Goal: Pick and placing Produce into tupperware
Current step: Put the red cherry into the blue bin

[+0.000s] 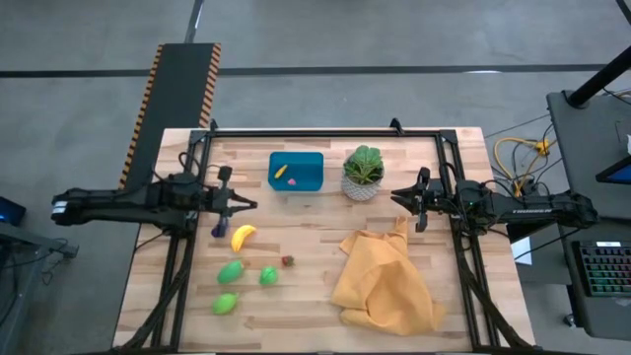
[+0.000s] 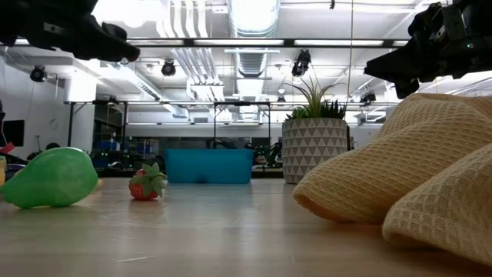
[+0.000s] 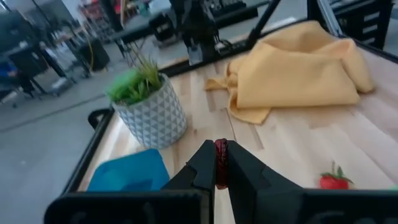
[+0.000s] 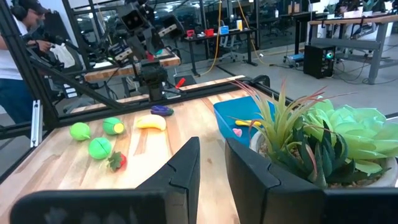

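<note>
The teal tupperware (image 1: 308, 163) stands at the table's far middle with a yellow piece (image 1: 281, 171) and a small pink one (image 1: 291, 181) inside. A banana (image 1: 243, 236), a purple piece (image 1: 218, 230), three green pieces (image 1: 230, 270) and a strawberry (image 1: 287, 260) lie on the wood at near left. My left gripper (image 1: 251, 204) hovers above the table just left of the tupperware, shut on a thin dark-red piece (image 3: 221, 163). My right gripper (image 1: 396, 195) waits beside the plant pot, open, with nothing between its fingers. My left gripper pinches the thin dark-red piece (image 3: 221, 177) between its two fingertips. The fingers lie nearly level and point toward the table's right side. The piece is lifted clear of the table. Which part of it the fingers have cannot be told.
A white patterned pot with a green plant (image 1: 363, 176) stands right of the tupperware. A crumpled yellow cloth (image 1: 386, 281) covers the near right of the table. A dark metal frame (image 1: 325, 131) runs around the table's edges.
</note>
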Robot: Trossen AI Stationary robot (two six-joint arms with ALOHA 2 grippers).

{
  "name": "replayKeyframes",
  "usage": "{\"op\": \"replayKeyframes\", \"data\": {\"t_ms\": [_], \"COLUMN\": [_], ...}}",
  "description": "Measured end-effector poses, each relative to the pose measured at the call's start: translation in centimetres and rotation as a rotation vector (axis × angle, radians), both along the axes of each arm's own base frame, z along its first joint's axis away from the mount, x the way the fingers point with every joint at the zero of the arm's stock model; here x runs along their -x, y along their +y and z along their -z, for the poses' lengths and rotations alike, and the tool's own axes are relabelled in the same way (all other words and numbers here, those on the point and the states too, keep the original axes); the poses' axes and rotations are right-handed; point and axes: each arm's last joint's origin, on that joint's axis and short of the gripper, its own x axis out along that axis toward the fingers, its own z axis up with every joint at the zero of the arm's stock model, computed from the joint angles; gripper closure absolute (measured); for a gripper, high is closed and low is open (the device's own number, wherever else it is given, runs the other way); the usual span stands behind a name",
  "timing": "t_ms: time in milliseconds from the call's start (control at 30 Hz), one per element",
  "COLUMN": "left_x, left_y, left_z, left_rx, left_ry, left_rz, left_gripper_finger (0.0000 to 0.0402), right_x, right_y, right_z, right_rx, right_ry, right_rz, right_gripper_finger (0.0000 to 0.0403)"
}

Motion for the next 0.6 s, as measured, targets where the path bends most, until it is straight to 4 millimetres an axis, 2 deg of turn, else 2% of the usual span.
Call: {"op": "replayKeyframes", "data": {"t_ms": [200,433,600], "left_x": [-0.4,-1.2,-2.1], "left_y": [0.4,1.6,2.7], "left_z": [1.4,1.2,1.7], "left_rx": [-0.006,-0.01,0.02], "left_ry": [-0.014,-0.05,-0.028], "left_rz": [-0.04,-0.118,-0.075], "left_gripper_finger": [0.0398,0.0398,0.0398], "right_x": [0.0,0.0,0.0], "right_y": [0.0,0.0,0.0], "right_z": [0.0,0.0,0.0], "right_rx": [0.003,0.018,0.018], "right_ry": [0.001,0.003,0.004], "right_rz": [0.0,-0.001,-0.001], "right_gripper_finger": [0.0335,0.0335,0.0335]}}
